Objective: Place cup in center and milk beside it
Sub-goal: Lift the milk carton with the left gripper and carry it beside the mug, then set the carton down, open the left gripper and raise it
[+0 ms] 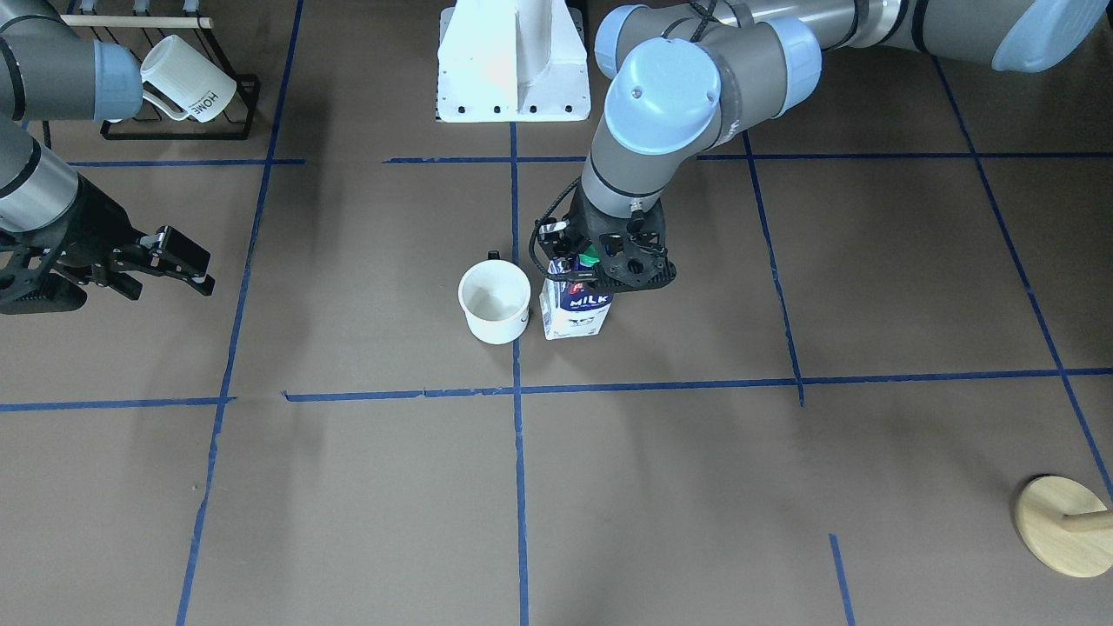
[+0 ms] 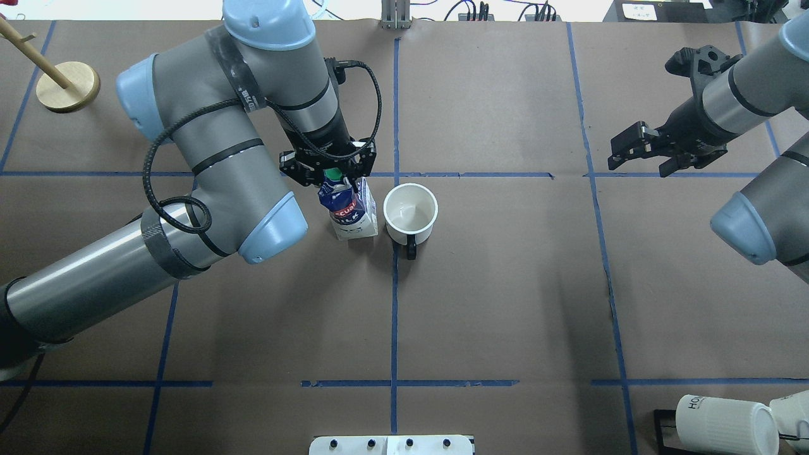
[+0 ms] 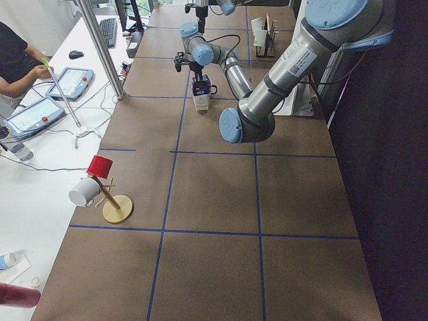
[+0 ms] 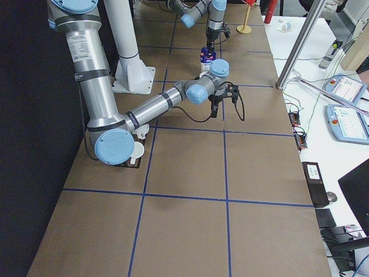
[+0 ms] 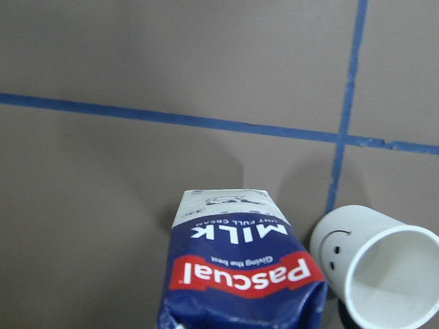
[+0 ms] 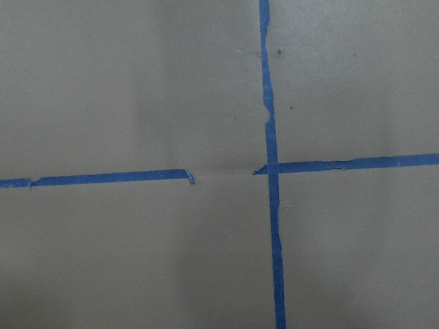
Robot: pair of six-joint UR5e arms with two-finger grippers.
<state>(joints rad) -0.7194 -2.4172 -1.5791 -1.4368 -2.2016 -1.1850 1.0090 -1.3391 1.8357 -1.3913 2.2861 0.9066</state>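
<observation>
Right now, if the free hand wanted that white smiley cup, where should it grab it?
Probably by the rim, from straight above: the cup stands upright with its mouth open, so one finger can go inside the wall. Pinch the side away from the milk carton, which stands close beside it; the dark handle looks small.

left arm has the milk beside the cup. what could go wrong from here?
1. The left gripper holds the milk by its top, and it is tall. If it isn't set down flat at release, it could tip toward the cup.
2. The gap between milk and cup is narrow. A sideways retreat might nudge the cup off the central tape line.
</observation>
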